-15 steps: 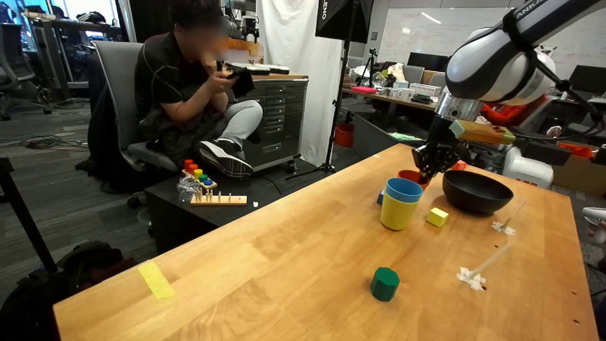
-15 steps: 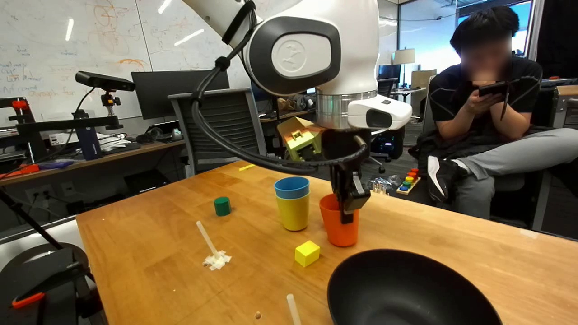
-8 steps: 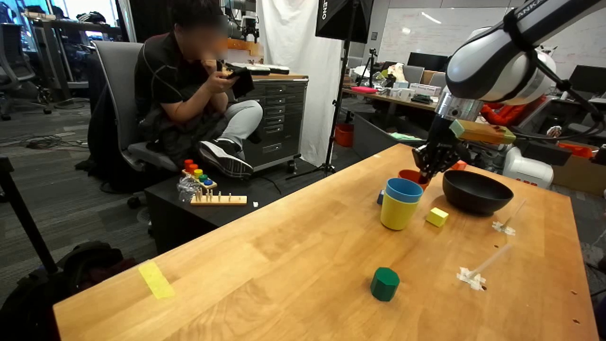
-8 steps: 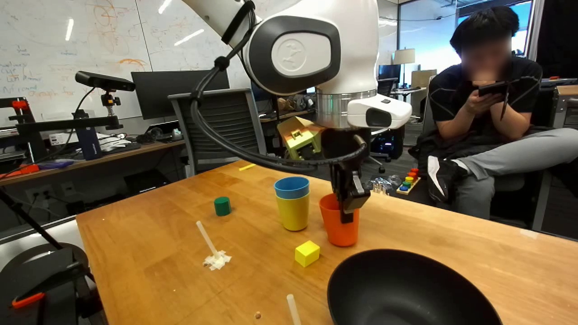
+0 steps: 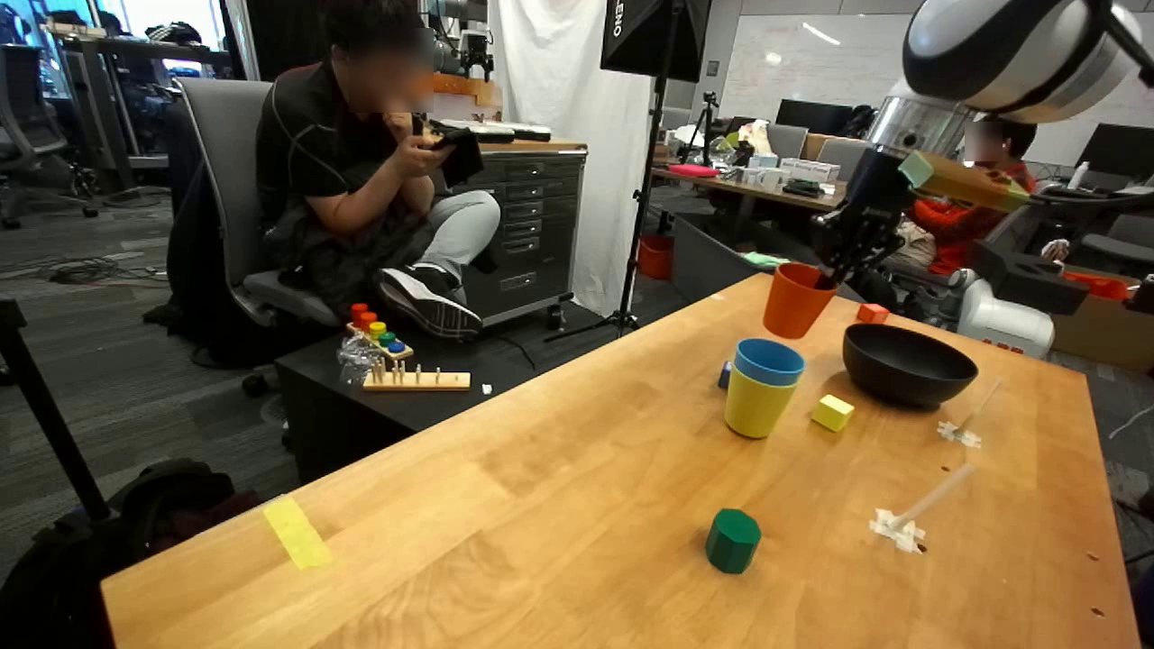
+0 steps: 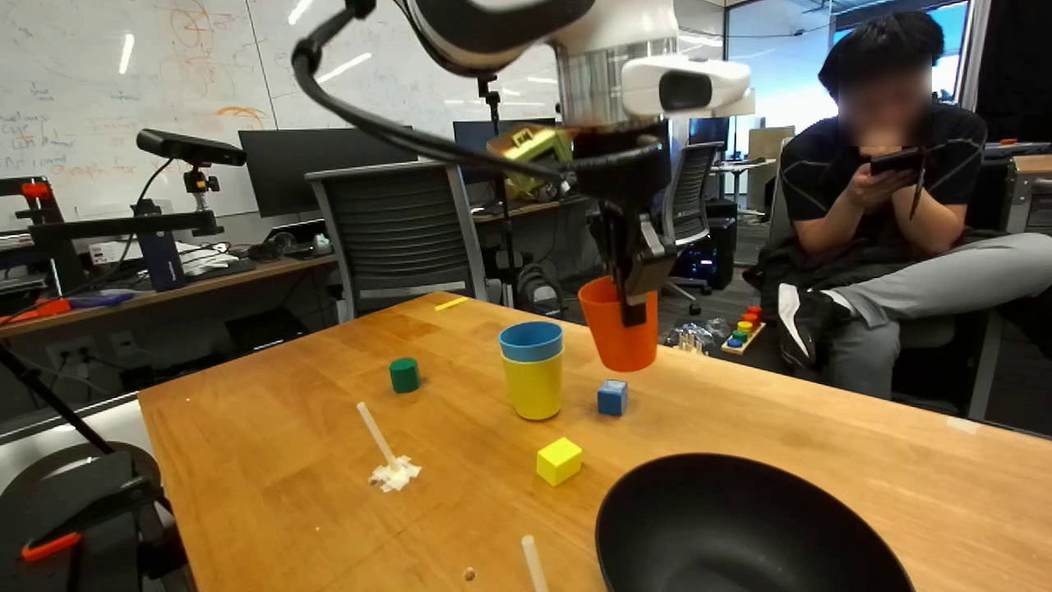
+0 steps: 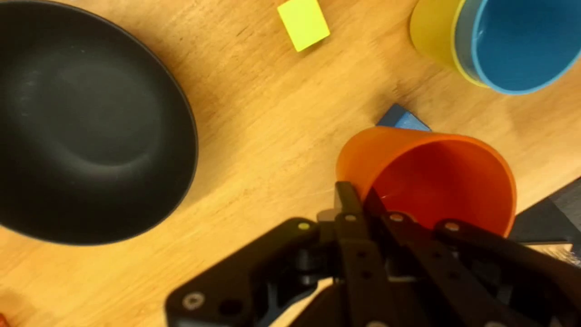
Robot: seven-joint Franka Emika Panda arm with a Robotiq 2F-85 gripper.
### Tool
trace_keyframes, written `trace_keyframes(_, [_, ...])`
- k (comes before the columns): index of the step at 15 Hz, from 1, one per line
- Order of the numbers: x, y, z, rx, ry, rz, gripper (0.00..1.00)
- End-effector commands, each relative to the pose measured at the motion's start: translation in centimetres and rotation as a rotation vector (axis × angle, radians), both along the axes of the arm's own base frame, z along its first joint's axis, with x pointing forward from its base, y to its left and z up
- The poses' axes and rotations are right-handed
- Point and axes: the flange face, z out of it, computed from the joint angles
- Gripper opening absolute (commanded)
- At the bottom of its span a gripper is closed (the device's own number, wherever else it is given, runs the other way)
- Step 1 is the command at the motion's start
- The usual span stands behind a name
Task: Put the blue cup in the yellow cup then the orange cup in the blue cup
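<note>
- The hand point(image 7: 361, 196) is clenched on the wall of the orange cup point(image 6: 626, 349) at the rim; in the wrist view one finger reaches inside the cup and another presses the outside.
- The blue cup point(image 6: 532, 342) sits inside the yellow cup point(image 6: 536, 388), its rim and a band of its wall standing above the yellow rim.
- The yellow cup stands upright on the desk point(image 6: 288, 411).
- The orange cup is up off the desk in both exterior views, tilted, mouth upward, to one side of the other two cups and apart from them.
- A blue block point(image 6: 612, 398) lies near the yellow cup; in the wrist view the orange cup hides part of it.
- A yellow block point(image 6: 559, 461) lies between the nested cups and a wide black bowl point(image 6: 731, 526), which stands mouth up.
- A green block point(image 5: 732, 541) stands well apart from the cups.
- In an exterior view, an orange-red block point(image 5: 872, 313) shows just beyond the bowl.
- Two pale rods point(image 6: 376, 433) slant up from patches of white tape point(image 5: 899, 532).
- A person in a black shirt point(image 6: 883, 193) sits past the desk, holding a dark, flat object; the face is blurred.
</note>
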Motion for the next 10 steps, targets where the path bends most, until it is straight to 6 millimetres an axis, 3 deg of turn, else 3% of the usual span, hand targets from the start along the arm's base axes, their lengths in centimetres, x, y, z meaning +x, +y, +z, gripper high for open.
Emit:
trace_keyframes(1, [-2.5, 1.7, 5.6, 0.042, -0.055, 0.057, 0.03])
trace_keyframes(4, [-3.1, 3.8, 8.4, 0.08, -0.088, 0.112, 0.03])
trace_keyframes(6, [-3.2, 5.2, 9.1, 0.118, -0.089, 0.145, 0.03])
trace_keyframes(10, [-2.6, 7.4, 8.3, 0.17, -0.066, 0.179, 0.03])
